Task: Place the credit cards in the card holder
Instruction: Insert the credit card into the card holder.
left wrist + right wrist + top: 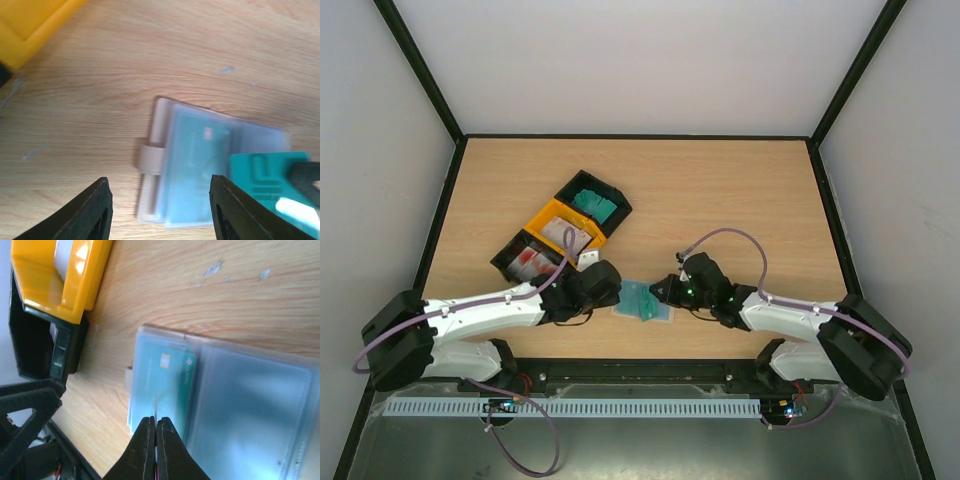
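The card holder (pixel 642 300) lies open on the table between both arms, its clear sleeves up. In the left wrist view its beige cover and strap (pixel 150 157) show, with a teal credit card (pixel 192 170) inside the left sleeve. My right gripper (pixel 156 427) is shut on a second teal card (pixel 265 177), seen edge-on (pixel 156 407) in its own view, over the filled sleeve (pixel 160 385); the sleeve beside it (pixel 250 405) is empty. My left gripper (pixel 160 215) is open and empty, low over the holder's left edge. In the top view the left gripper (pixel 605 285) and the right gripper (pixel 662 291) flank the holder.
Three joined tray bins stand behind the left gripper: a black one with teal cards (pixel 592 203), a yellow one with white/grey cards (pixel 563 233), and a black one with red-marked cards (pixel 528 260). The yellow bin's corner shows in the left wrist view (pixel 35 25).
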Robot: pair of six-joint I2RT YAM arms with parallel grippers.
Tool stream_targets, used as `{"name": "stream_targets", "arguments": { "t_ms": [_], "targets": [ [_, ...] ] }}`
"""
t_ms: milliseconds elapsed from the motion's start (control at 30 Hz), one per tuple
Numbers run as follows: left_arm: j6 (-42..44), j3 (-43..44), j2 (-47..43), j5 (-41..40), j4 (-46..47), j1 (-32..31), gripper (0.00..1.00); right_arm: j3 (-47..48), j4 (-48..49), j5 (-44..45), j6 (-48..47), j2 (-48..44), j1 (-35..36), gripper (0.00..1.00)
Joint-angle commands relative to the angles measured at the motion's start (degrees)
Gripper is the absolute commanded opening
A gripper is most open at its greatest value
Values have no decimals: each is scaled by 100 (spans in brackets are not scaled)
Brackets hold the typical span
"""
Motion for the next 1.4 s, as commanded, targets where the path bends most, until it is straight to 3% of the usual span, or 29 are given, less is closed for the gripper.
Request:
{"name": "stream_targets", "arguments": {
  "t_ms": [0, 200, 333, 467, 767, 1133, 1367],
  "targets": [
    [140, -522, -300, 337, 339, 305, 56, 178, -70, 810, 40, -226, 35, 2],
    [638, -853, -242, 1071, 923, 573, 64, -319, 41, 1518, 386, -935, 34, 2],
    [799, -947, -83, 1406, 1251, 698, 75, -647, 515, 1676, 837, -1014, 33, 2],
    [861, -1054, 103, 1815, 1643, 767, 77, -820, 978, 1701, 1191, -847, 33, 2],
    [664, -917, 661, 1810, 1385, 790, 67, -1092, 2157, 1144, 1530, -80, 35, 2],
    [559, -877, 908, 1816, 1227, 789, 49, -1109, 2587, 920, 1380, 576, 35, 2],
    [550, -887, 947, 1814, 1225, 786, 46, -1053, 2712, 852, 1161, 920, 34, 2]
  ]
}}
